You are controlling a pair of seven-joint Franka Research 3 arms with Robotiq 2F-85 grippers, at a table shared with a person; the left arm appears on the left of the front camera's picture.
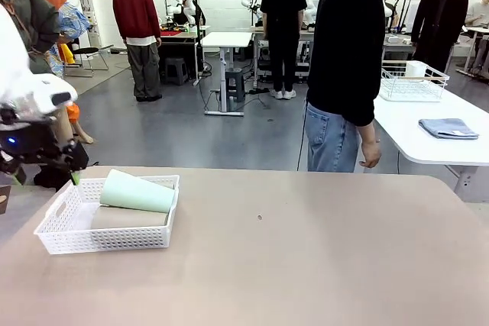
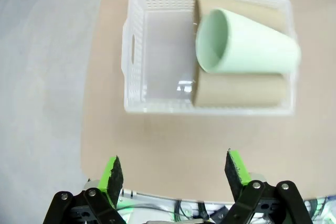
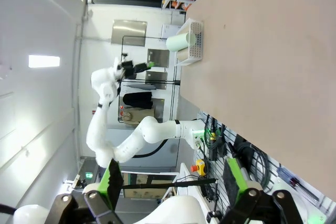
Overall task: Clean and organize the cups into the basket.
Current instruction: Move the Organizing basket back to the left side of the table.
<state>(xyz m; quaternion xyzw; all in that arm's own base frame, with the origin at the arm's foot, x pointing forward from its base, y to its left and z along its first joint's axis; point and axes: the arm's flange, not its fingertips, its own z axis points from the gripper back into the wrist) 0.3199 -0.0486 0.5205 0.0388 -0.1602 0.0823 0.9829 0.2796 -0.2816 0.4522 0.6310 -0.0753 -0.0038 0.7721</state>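
the left gripper (image 2: 174,178) hangs just off the table's near-left edge, above the floor side, its green-padded fingers (image 2: 111,174) spread wide with nothing between them. straight ahead of it along its own line of sight, in the left wrist view, sits the basket (image 2: 137,56), near the table's left edge, so the left arm is plainly the nearer one; in the front view the same gripper (image 1: 47,159) hovers just beside the basket's outer end (image 1: 61,215)

the right gripper (image 3: 172,180) is far off past the other side of the table, fingers likewise apart and holding nothing, looking along the long tabletop (image 3: 273,61) toward the distant basket

count: one basket, three cups, all inside it. two tan cups lie flat along the basket's two long walls, one tan cup (image 2: 241,90) at the wall nearest the gripper and the other (image 2: 236,4) at the far wall, and the mint green cup (image 2: 247,50) rests on top across both, tilted a little. all three long axes run along the basket's length, the green one's open mouth facing the bare half of the basket floor

judging from this, the gathering looks finished; any further move would be a short reach forward and down by the left arm, gripping across a cup's width

farther off, a person (image 1: 348,59) stands at the far side of the table, hands hanging
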